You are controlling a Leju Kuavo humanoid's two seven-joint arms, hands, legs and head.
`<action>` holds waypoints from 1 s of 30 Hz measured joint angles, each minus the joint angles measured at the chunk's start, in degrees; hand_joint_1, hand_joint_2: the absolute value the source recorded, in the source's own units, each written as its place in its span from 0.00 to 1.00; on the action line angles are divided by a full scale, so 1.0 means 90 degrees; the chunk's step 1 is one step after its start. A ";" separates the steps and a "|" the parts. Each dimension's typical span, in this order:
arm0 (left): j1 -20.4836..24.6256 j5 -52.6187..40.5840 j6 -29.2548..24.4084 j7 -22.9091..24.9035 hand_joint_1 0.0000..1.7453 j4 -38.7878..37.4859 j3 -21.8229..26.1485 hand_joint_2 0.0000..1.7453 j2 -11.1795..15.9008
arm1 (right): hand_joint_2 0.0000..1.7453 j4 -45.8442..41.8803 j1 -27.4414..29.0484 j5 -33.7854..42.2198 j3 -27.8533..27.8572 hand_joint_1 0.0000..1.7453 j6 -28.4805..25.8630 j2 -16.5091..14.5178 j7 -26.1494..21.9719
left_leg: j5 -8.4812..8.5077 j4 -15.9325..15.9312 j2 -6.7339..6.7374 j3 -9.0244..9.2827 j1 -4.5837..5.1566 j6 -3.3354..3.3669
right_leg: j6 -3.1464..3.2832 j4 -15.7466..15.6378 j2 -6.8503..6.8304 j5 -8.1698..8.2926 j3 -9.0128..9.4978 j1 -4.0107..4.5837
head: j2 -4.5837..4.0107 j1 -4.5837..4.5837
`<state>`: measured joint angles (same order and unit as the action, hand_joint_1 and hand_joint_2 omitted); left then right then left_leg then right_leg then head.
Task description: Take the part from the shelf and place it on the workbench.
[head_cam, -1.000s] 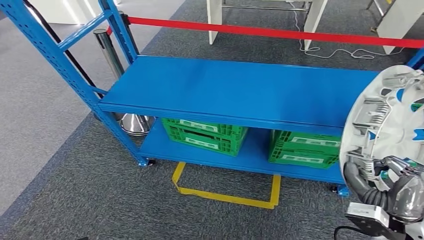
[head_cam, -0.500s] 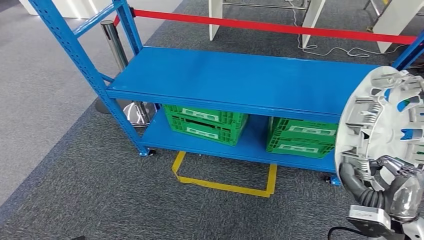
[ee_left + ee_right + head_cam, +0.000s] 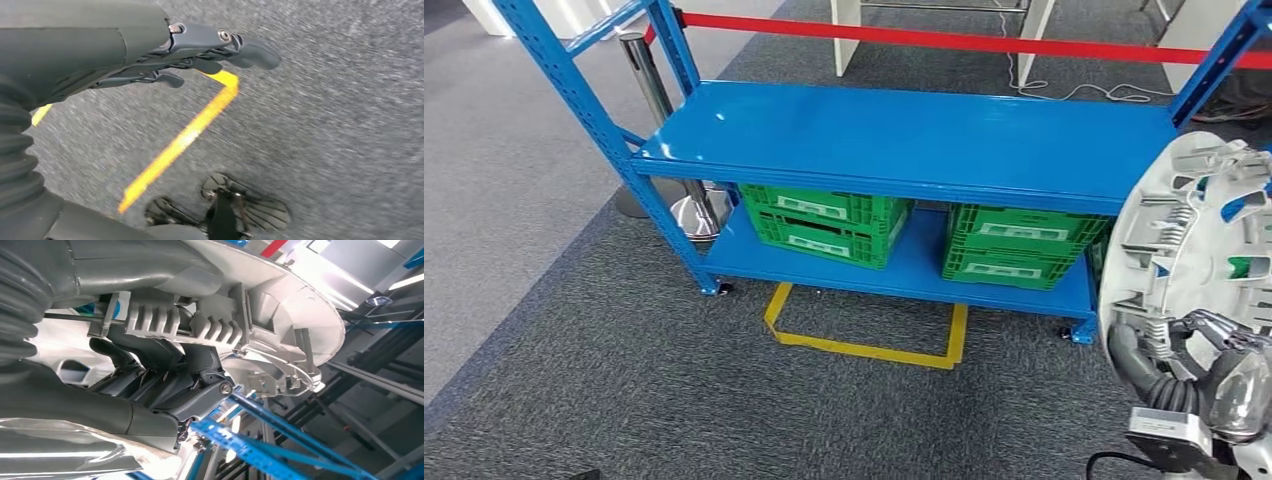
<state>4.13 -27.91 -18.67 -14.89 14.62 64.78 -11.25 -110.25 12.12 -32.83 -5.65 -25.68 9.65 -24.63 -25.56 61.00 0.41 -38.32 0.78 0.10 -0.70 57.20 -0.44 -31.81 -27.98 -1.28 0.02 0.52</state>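
"Where was the part (image 3: 1199,235)?"

"It was a big round white thing, like a wheel cover with ribs and little springs. The right hand (image 3: 1214,370) held it up on its edge, at the right side of the head view, in front of the right end of the blue shelf (image 3: 904,135)."

"How did the right hand hold it?"

"In the right wrist view its dark fingers (image 3: 150,367) were curled tight around the ribbed edge of the part (image 3: 260,315). The grey thumb lay along the other side."

"And the left hand (image 3: 165,50)?"

"It hung down over the grey carpet (image 3: 340,125). Its fingers (image 3: 252,52) were stretched out almost straight and a little apart. It held nothing."

"What was on the blue shelf?"

"The top board was bare and shiny. Two stacks of green crates (image 3: 824,222) sat side by side on the bottom board."

"What else was there?"

"Yellow tape (image 3: 864,345) made a box shape on the carpet in front of the shelf. A red belt (image 3: 944,40) ran behind the shelf, and a silver post (image 3: 649,85) stood near its left end."
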 joint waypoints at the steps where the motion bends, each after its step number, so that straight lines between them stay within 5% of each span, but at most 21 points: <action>1: -0.0001 -0.0004 0.0001 0.0008 0.00 -0.0001 0.0000 1.00 -0.0001 | 1.00 0.0004 -0.0002 -0.0014 0.0001 1.00 0.0013 -0.0001 0.0001 | -0.0333 0.0307 -0.0007 -0.0080 -0.0016 -0.0037 | 0.0048 0.0004 -0.0004 0.0070 -0.0064 0.0005 | 0.0000 -0.0013; 3: 0.0001 -0.0016 0.0003 0.0021 0.00 -0.0002 -0.0001 1.00 -0.0011 | 1.00 0.0010 0.0002 -0.0040 0.0007 1.00 0.0042 -0.0002 0.0003 | -0.0922 0.1123 -0.0012 -0.0215 -0.0039 -0.0077 | 0.0088 0.0017 -0.0004 0.0222 -0.0213 0.0030 | 0.0000 -0.0025; 5: 0.0006 -0.0024 0.0006 0.0029 0.00 -0.0004 -0.0002 1.00 -0.0021 | 1.00 0.0021 0.0004 -0.0056 0.0016 1.00 0.0067 -0.0004 0.0005 | -0.0982 0.1528 -0.0014 -0.0135 -0.0045 -0.0055 | 0.0098 0.0045 -0.0002 0.0363 -0.0397 0.0068 | 0.0000 -0.0025; 6: 0.0009 -0.0025 0.0012 0.0029 0.00 -0.0004 -0.0003 1.00 -0.0022 | 1.00 0.0026 0.0005 -0.0071 0.0020 1.00 0.0074 -0.0004 0.0008 | -0.0846 0.1387 -0.0017 0.0054 -0.0039 -0.0014 | 0.0101 0.0060 0.0001 0.0428 -0.0494 0.0091 | 0.0000 -0.0025; 8: 0.0017 -0.0025 0.0024 -0.0010 0.00 -0.0003 -0.0004 1.00 -0.0014 | 1.00 0.0032 0.0007 -0.0117 0.0024 1.00 0.0080 -0.0004 0.0024 | -0.0607 0.0542 0.0051 0.0679 0.0013 0.0123 | 0.0107 0.0076 -0.0024 0.0523 -0.0634 0.0133 | 0.0000 -0.0023; 9: 0.0028 -0.0025 0.0036 -0.0046 0.00 -0.0002 -0.0005 1.00 -0.0007 | 1.00 0.0035 0.0013 -0.0149 0.0027 1.00 0.0080 -0.0004 0.0034 | -0.0581 0.0048 0.0122 0.0997 0.0051 0.0188 | 0.0100 0.0080 -0.0049 0.0562 -0.0676 0.0149 | 0.0000 -0.0022; 11: 0.0063 -0.0027 0.0049 -0.0129 0.00 -0.0002 -0.0005 1.00 0.0004 | 1.00 0.0044 0.0027 -0.0214 0.0034 1.00 0.0077 -0.0004 0.0049 | -0.0620 -0.0505 0.0222 0.1297 0.0124 0.0261 | 0.0054 0.0076 -0.0134 0.0632 -0.0705 0.0141 | 0.0000 -0.0024; 14: 0.0073 -0.0061 0.0051 -0.0183 0.00 -0.0004 -0.0010 1.00 0.0002 | 1.00 0.0055 0.0029 -0.0311 0.0039 1.00 0.0070 -0.0004 0.0069 | -0.0464 -0.0653 0.0119 0.1253 0.0135 0.0326 | -0.0059 0.0100 -0.0200 0.0650 -0.0746 0.0100 | 0.0000 -0.0043; 16: 0.0060 -0.0087 0.0039 -0.0184 0.00 -0.0004 -0.0023 1.00 0.0009 | 1.00 0.0063 0.0028 -0.0340 0.0040 1.00 0.0068 -0.0002 0.0083 | -0.0313 -0.0708 0.0039 0.1168 0.0108 0.0376 | -0.0115 0.0491 -0.0077 0.0317 -0.0929 0.0088 | 0.0000 -0.0025; 18: 0.0052 -0.0109 0.0027 -0.0183 0.00 -0.0004 -0.0038 1.00 0.0013 | 1.00 0.0080 0.0033 -0.0355 0.0040 1.00 0.0067 -0.0002 0.0092 | -0.0212 -0.0677 -0.0049 0.1020 0.0114 0.0402 | -0.0147 0.1311 0.0014 -0.0196 -0.1232 0.0079 | 0.0000 -0.0009; 20: 0.0038 -0.0129 0.0024 -0.0179 0.00 -0.0004 -0.0045 1.00 0.0006 | 1.00 0.0108 0.0039 -0.0371 0.0040 1.00 0.0067 -0.0002 0.0100 | -0.0133 -0.0636 -0.0154 0.0883 0.0117 0.0392 | -0.0168 0.1830 0.0027 -0.0406 -0.1352 0.0077 | 0.0000 -0.0007; 21: 0.0031 -0.0135 0.0023 -0.0177 0.00 -0.0004 -0.0046 1.00 0.0003 | 1.00 0.0121 0.0042 -0.0379 0.0040 1.00 0.0067 -0.0002 0.0104 | -0.0106 -0.0610 -0.0211 0.0829 0.0115 0.0380 | -0.0174 0.1746 0.0032 -0.0339 -0.1242 0.0075 | 0.0000 -0.0006; 25: 0.0032 -0.0141 0.0015 -0.0174 0.00 -0.0004 -0.0050 1.00 -0.0004 | 1.00 0.0138 0.0037 -0.0401 0.0040 1.00 0.0064 -0.0002 0.0112 | -0.0066 -0.0418 -0.0442 0.0657 0.0116 0.0313 | -0.0155 0.0200 0.0319 0.0138 -0.0275 0.0042 | 0.0000 -0.0010; 28: 0.0026 -0.0151 0.0004 -0.0158 0.00 -0.0004 -0.0052 1.00 -0.0004 | 1.00 0.0144 0.0085 -0.0437 0.0039 1.00 0.0055 -0.0001 0.0135 | -0.0004 -0.0336 -0.0600 0.0522 0.0113 0.0214 | -0.0064 0.0057 0.0285 0.0169 -0.0199 0.0046 | 0.0000 -0.0016; 30: 0.0002 -0.0155 -0.0005 -0.0153 0.00 -0.0004 -0.0052 1.00 0.0005 | 1.00 0.0146 0.0117 -0.0468 0.0039 1.00 0.0052 0.0000 0.0169 | -0.0087 -0.0213 -0.0529 0.0445 0.0114 0.0135 | 0.0009 0.0044 0.0153 0.0212 -0.0212 0.0030 | 0.0000 -0.0030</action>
<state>4.15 -29.31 -18.71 -16.27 14.58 64.32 -11.21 -108.94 13.17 -37.05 -5.30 -25.21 9.65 -23.11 -26.35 59.09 -4.35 -34.32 1.80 1.32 -0.62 57.60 0.94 -29.91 -29.89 -1.01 0.02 0.26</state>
